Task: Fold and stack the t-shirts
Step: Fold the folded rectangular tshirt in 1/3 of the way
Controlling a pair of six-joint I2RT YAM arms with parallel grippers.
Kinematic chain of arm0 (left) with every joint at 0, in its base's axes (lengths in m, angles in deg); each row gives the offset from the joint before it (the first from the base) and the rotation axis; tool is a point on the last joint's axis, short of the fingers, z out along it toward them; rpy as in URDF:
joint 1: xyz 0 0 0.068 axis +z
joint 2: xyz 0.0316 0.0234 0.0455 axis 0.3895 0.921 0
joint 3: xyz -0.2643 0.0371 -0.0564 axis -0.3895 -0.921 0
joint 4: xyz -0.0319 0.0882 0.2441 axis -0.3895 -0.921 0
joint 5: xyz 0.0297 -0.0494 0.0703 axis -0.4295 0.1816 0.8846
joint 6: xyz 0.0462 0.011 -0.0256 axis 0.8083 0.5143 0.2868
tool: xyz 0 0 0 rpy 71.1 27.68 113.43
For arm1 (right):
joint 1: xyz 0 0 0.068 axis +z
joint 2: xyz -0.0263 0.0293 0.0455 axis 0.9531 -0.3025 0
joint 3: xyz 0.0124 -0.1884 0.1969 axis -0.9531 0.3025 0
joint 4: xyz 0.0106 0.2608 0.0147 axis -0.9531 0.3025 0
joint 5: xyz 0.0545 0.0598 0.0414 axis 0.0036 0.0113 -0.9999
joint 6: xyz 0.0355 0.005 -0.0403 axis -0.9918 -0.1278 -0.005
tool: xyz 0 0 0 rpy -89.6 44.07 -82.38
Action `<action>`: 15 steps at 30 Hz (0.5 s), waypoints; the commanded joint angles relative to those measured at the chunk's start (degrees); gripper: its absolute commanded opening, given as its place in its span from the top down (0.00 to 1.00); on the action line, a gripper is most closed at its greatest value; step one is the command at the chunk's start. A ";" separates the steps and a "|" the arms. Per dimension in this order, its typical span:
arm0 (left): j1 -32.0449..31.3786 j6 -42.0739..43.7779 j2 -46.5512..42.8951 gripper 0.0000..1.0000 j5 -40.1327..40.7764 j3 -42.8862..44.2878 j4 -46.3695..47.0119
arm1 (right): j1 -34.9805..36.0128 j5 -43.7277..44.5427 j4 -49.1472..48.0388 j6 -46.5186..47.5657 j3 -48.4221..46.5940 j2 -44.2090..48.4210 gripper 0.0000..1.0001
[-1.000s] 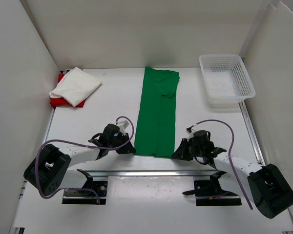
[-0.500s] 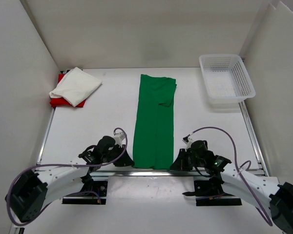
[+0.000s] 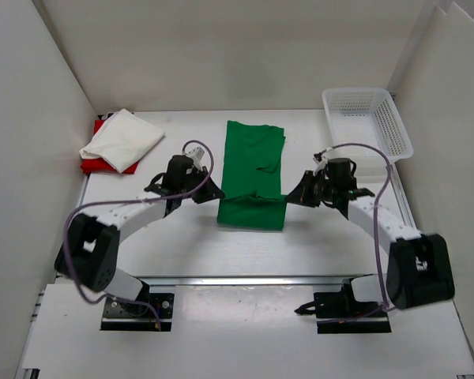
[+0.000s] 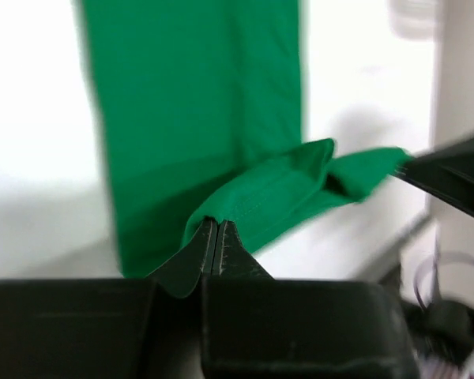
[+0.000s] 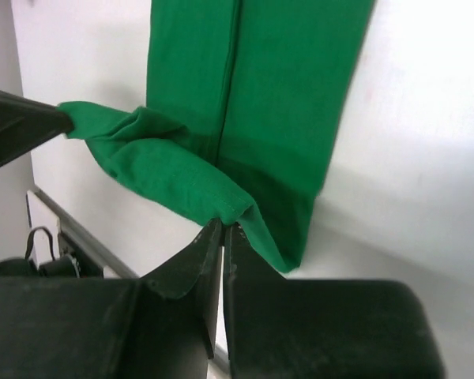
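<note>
The green t-shirt (image 3: 253, 154) lies as a long folded strip down the middle of the table. Its near end is raised and doubled back over the strip. My left gripper (image 3: 215, 195) is shut on the left corner of that raised hem (image 4: 245, 201). The right gripper (image 3: 293, 197) is shut on the right corner (image 5: 182, 178). The cloth sags between the two grips. A folded white t-shirt (image 3: 122, 139) rests on the red t-shirt (image 3: 93, 166) at the far left.
A white mesh basket (image 3: 368, 128) stands at the far right corner. White walls close in the left, far and right sides. A metal rail (image 3: 245, 279) runs along the near edge, in front of the arm bases.
Both grippers first drew the shirt toward the near edge, then rose and carried its near hem away from the bases, doubling it over the strip. Both arms now reach much farther out.
</note>
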 commanded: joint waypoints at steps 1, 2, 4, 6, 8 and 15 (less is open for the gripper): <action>2.59 1.67 7.55 1.00 3.33 5.96 0.55 | -1.09 -1.56 -4.57 4.39 -8.17 -9.93 1.00; 3.20 2.02 10.28 1.00 3.78 8.43 0.02 | -1.53 -2.00 -5.71 4.48 -10.55 -13.11 1.00; 4.43 1.76 13.89 1.00 3.61 11.51 0.19 | -1.88 -1.13 -5.28 5.01 -14.15 -17.24 1.00; 4.70 1.84 16.89 1.00 3.69 14.24 0.63 | -2.15 -1.47 -6.77 5.01 -16.70 -20.86 1.00; 5.40 1.32 20.23 1.00 3.52 17.14 1.60 | -2.24 -2.18 -6.77 5.27 -20.40 -24.90 1.00; 6.64 1.41 29.10 1.00 3.78 26.10 1.16 | -4.43 -2.18 -5.28 6.15 -28.05 -33.96 1.00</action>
